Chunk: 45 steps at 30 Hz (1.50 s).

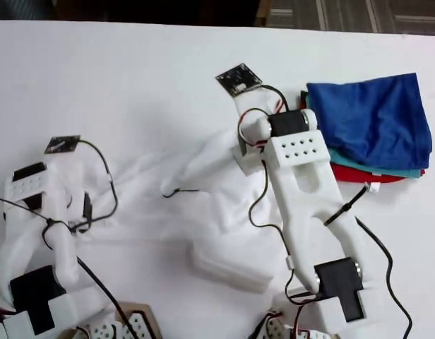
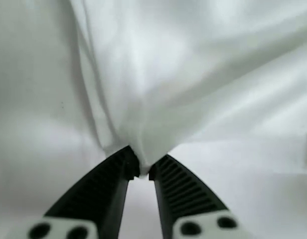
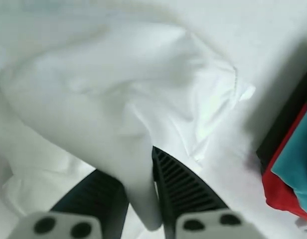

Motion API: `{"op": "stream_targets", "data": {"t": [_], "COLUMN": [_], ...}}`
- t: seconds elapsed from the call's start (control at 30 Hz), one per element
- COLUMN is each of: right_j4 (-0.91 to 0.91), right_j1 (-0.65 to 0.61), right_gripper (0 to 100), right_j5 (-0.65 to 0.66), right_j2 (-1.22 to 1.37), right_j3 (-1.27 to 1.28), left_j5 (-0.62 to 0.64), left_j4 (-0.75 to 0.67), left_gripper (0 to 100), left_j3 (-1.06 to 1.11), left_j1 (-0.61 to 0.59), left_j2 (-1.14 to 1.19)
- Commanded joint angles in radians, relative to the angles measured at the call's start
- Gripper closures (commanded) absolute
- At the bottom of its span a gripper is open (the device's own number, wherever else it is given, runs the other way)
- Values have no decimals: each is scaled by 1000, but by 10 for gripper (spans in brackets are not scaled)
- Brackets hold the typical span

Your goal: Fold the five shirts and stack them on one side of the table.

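Shirt held at two spots

White shirt lies crumpled mid-counter. Left pincer is clenched on a bunched fold. Right pincer is clenched on another fold, with cloth draped over one finger. Folded stack sits just beside the right arm: blue on top, then teal, red, black.

Shirt: a crumpled white cloth shirt lies mid-table on the white table.
Stack: a stack of folded shirts, blue on top, then teal and red, sits far right.
Left arm: the white left arm is at the shirt's left end.
Right arm: the white right arm stands between shirt and stack.
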Motion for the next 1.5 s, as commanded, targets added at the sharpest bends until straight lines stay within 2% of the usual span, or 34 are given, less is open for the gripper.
{"op": "stream_targets", "data": {"t": [0.0,0.2,0.43,0.5,0.6,0.87,1.0,1.17,1.33,1.47], "right_j4": [-13,-36,-217,-183,-36,176,260,274,262,265], "right_j1": [-4,-39,-120,-142,-148,-82,-102,-94,-107,-191], "right_gripper": [981,981,981,981,981,981,894,778,775,776], "right_j5": [-6,-6,-6,-2,8,166,224,222,178,186], "right_j2": [-81,-111,21,48,56,-84,-104,-111,-101,-102], "right_j3": [-71,-110,58,81,89,91,94,74,51,135], "left_j5": [-11,-11,-11,-11,-11,-11,-11,-11,-14,-15], "left_j4": [94,229,152,124,109,110,110,110,110,83], "left_gripper": [975,975,975,975,975,975,975,975,975,975], "left_j3": [-116,-332,-274,-246,-223,-231,-231,-231,-231,-223], "left_j1": [6,6,6,5,3,6,8,8,5,3], "left_j2": [-46,-38,-37,-37,-37,-37,-37,-37,-37,-37]}}
